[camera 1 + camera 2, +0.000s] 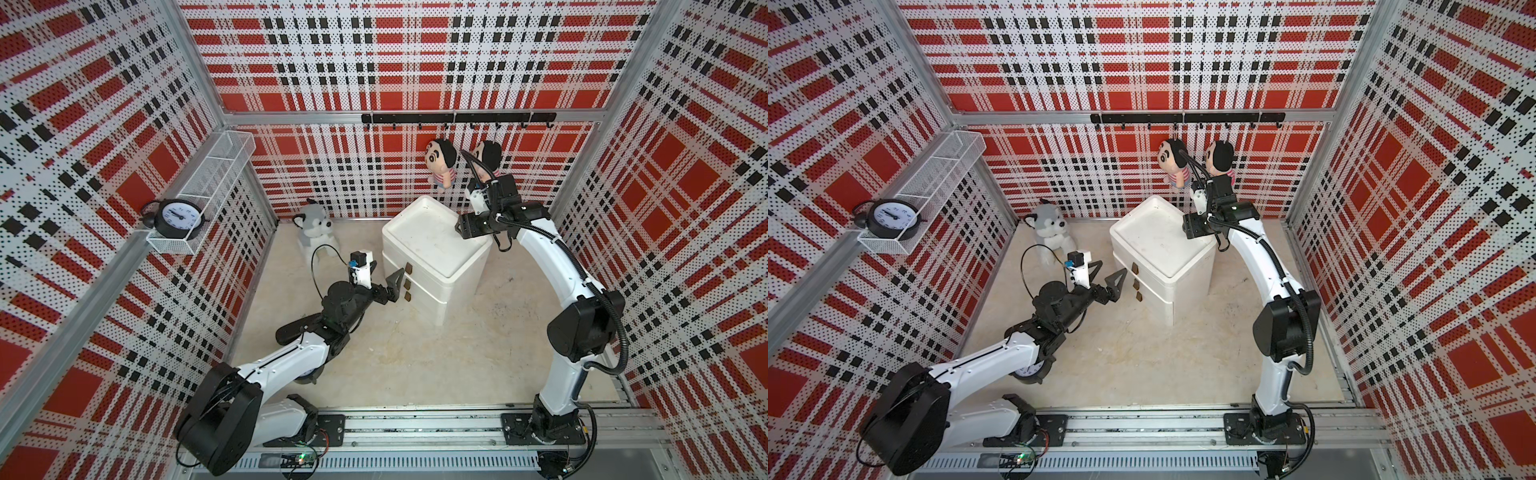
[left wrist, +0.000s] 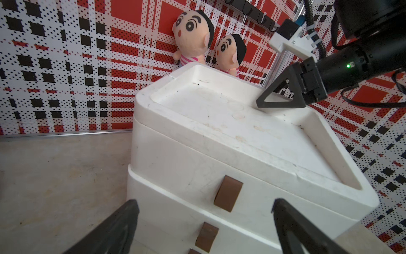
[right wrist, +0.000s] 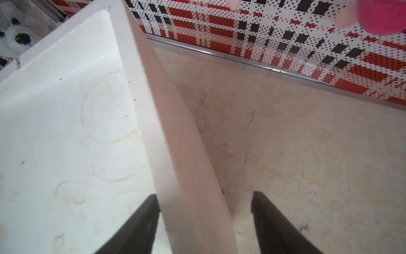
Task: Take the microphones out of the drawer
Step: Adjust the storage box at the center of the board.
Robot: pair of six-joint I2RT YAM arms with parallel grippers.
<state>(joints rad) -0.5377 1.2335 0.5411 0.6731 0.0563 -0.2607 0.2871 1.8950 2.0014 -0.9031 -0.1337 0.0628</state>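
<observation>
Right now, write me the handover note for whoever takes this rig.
Left gripper: open, facing the top handle of the white cabinet, apart from it.
Right gripper: open, jaws astride the cabinet's top rim, not clamped.
Microphone: not visible; all three drawers shut.
Done: arms positioned only.
To do: clamp the rim, pull a drawer, find and lift out the microphone.

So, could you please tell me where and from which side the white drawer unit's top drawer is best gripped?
Grip its brown tab handle, the topmost of three on the drawer unit, coming straight at the front face. The tab stands upright and proud of the front, likely narrow enough for jaws to close on its sides.
</observation>
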